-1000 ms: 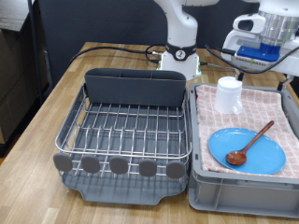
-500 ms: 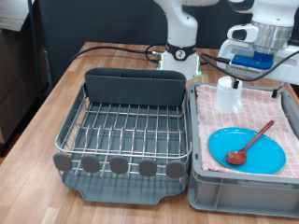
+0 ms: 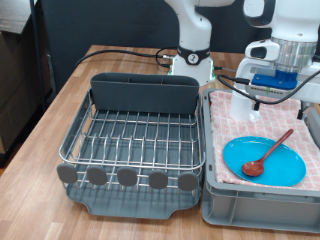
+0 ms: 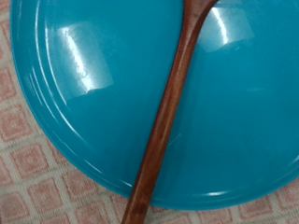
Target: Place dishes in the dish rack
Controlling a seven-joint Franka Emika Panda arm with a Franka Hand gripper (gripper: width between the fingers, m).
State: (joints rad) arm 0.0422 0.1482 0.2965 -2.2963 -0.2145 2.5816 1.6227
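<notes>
The bright-blue plate (image 3: 288,166) lies in the cloth-lined grey crate (image 3: 255,208) at the exterior view's right. The wooden spoon (image 3: 268,155) rests across it, bowl on the plate. The white mug (image 3: 242,107) stands behind them in the crate, partly covered by the arm. My gripper (image 3: 270,100) hangs above the crate, over the plate's far side, and its fingers are hard to make out. In the wrist view the plate (image 4: 84,93) fills the frame and the spoon handle (image 4: 168,117) crosses it; no fingers show. The dish rack (image 3: 130,138) holds no dishes.
The rack's tall grey caddy (image 3: 143,95) stands along its far side, and round tabs (image 3: 127,178) line its near edge. A pink checked cloth (image 3: 232,135) lines the crate and also shows as cloth (image 4: 28,177) in the wrist view. The robot base (image 3: 192,60) and cables sit behind.
The arm has come down over the crate. It now covers part of the mug. Plate, spoon and mug have not moved.
</notes>
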